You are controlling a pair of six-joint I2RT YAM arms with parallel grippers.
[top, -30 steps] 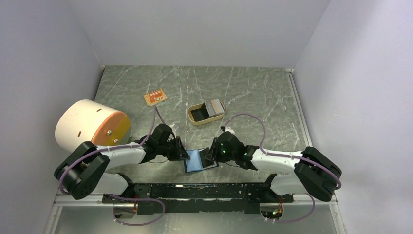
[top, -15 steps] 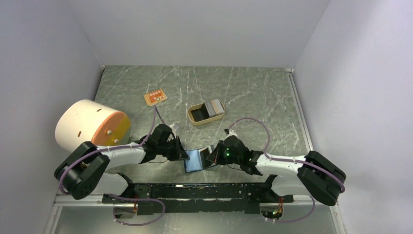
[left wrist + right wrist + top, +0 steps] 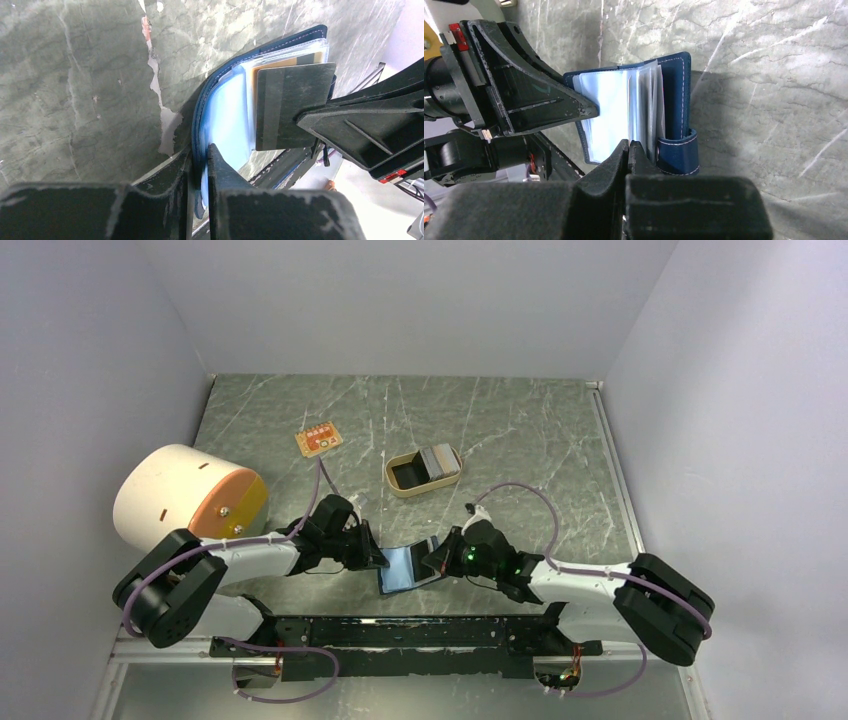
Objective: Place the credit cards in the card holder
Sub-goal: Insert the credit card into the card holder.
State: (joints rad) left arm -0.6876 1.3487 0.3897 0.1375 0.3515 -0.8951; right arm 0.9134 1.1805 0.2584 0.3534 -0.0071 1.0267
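The card holder (image 3: 405, 568) lies open near the table's front edge, navy outside, light blue sleeves inside. My left gripper (image 3: 378, 558) is shut on its left edge, as the left wrist view (image 3: 200, 152) shows. My right gripper (image 3: 432, 560) is shut on a grey credit card (image 3: 287, 105) with a dark stripe. It holds the card edge-on at the holder's sleeves (image 3: 644, 100). The card is barely visible between the jaws in the right wrist view (image 3: 629, 146). More grey and white credit cards (image 3: 437, 461) lie stacked in the right part of a tan tray (image 3: 400, 485).
A small orange board (image 3: 318, 440) lies at the back left. A large white and orange cylinder (image 3: 185, 495) stands at the left, beside my left arm. Grey walls close in the table on three sides.
My right gripper has turned a little, holding the card at the holder's right half, which now stands tilted up. The left gripper has kept its hold.
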